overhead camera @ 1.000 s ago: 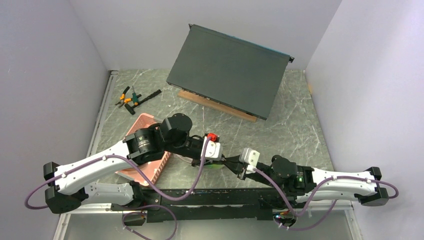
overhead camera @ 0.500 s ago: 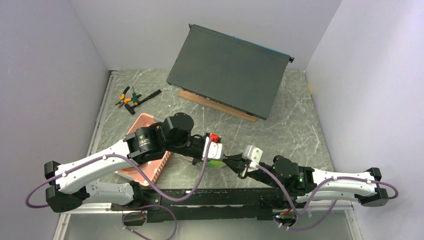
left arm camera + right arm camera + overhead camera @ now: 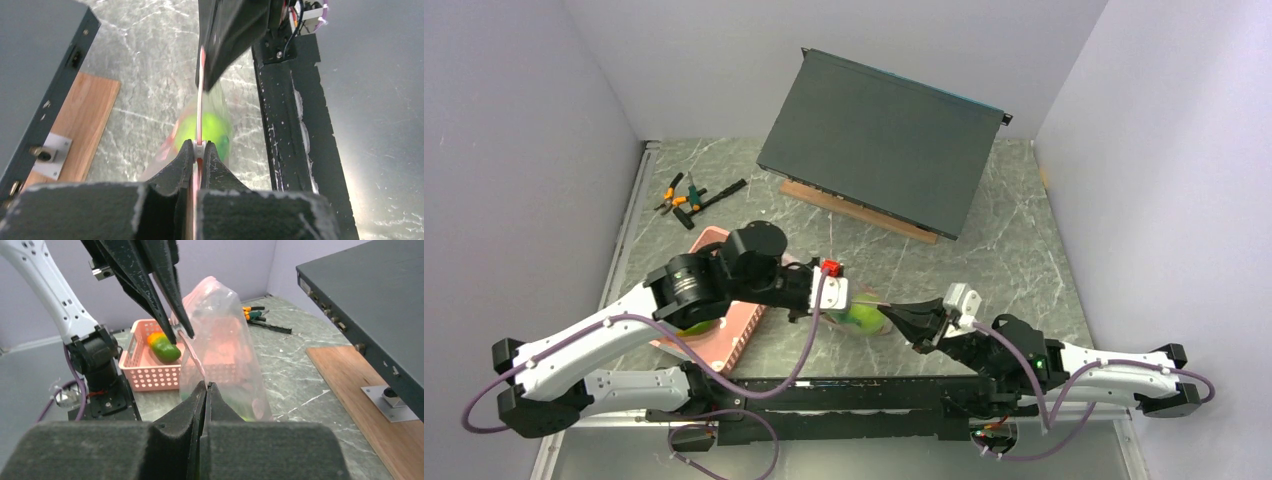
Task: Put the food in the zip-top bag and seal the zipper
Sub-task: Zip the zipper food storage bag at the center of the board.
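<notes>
The clear zip-top bag hangs upright between my two grippers, with a bright green apple and reddish pieces inside. Its pale-pink zipper is stretched straight from one gripper to the other. My left gripper is shut on the zipper at its white slider. My right gripper is shut on the zipper's other end. In the top view the left gripper and right gripper face each other over the bag. An orange-green mango lies in the pink basket.
A dark box leans on a wooden board at the back. Orange-handled pliers lie at the back left. The pink basket sits under the left arm. The black base rail runs along the near edge.
The grippers have drawn apart: the left arm pulled back to the left, the right gripper moved right. The zipper strip is now stretched between them, and the bag with green food shows more.
</notes>
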